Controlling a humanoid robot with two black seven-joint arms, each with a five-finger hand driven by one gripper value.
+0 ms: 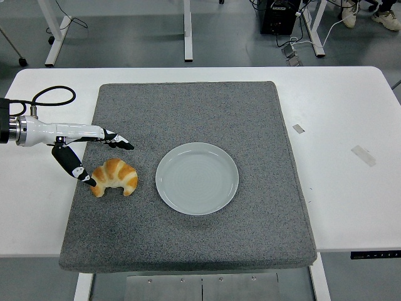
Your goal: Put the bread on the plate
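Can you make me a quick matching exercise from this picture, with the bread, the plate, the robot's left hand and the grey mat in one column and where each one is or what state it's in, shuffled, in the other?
Things:
1. bread
2. plate
3. left hand
4. grey mat

Places or states:
A. covers the middle of the white table
B. empty, near the mat's centre
C. open, thumb over the bread's left end, fingers beyond its back edge
D. lies on the mat, left of the plate

Pairs: 1-D, 2-B, 3-C, 4-A
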